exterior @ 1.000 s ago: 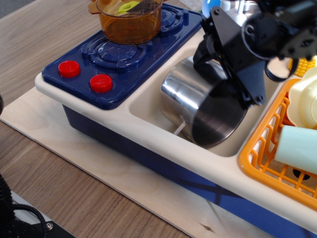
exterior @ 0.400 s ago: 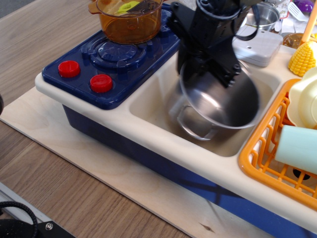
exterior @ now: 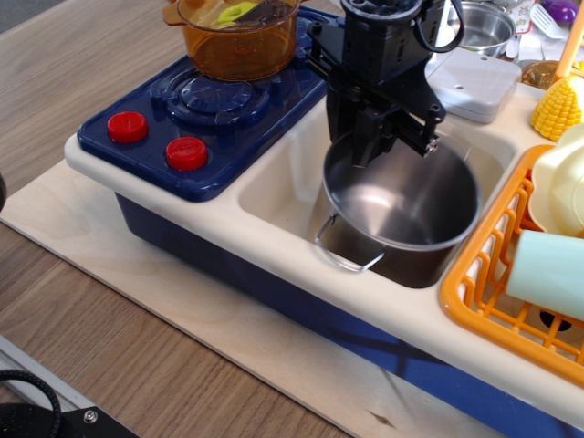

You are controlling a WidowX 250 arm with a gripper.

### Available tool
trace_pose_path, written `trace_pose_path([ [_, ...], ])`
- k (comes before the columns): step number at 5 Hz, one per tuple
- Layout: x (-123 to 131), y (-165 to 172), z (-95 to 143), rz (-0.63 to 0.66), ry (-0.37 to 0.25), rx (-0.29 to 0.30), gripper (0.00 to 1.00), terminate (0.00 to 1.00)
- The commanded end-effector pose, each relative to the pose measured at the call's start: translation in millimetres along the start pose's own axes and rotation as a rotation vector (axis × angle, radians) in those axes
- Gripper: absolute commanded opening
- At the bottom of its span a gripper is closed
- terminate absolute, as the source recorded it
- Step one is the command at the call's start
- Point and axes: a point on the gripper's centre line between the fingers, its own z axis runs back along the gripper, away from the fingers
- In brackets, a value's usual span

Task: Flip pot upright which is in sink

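The pot (exterior: 401, 214) is seen standing in the sink (exterior: 274, 178), mouth upward, its dull grey inside open to view and its rim close to level; a wire loop handle is shown at the near left side, over the sink's front edge. The gripper (exterior: 381, 137) is placed at the far rim of the pot, and its jaws appear to be clamped on that rim, one finger inside the wall and one outside, though the contact itself is partly hidden by the black housing. The flipping may be judged as good as done, since the pot is upright; what is left, by this judgement, is for the rim to be released and the arm lifted clear, and whether the base is fully settled on the sink floor cannot be told; the orange pot (exterior: 239, 36) is seen on the blue stove (exterior: 219, 105), and the orange dish rack (exterior: 497, 274) lies just beside the sink on the right.
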Motion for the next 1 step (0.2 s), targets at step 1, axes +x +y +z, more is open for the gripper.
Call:
trace_pose_path([
  [1,10.4,2.4,18.6,0.001,-0.074,0.011,1.0,1.0],
])
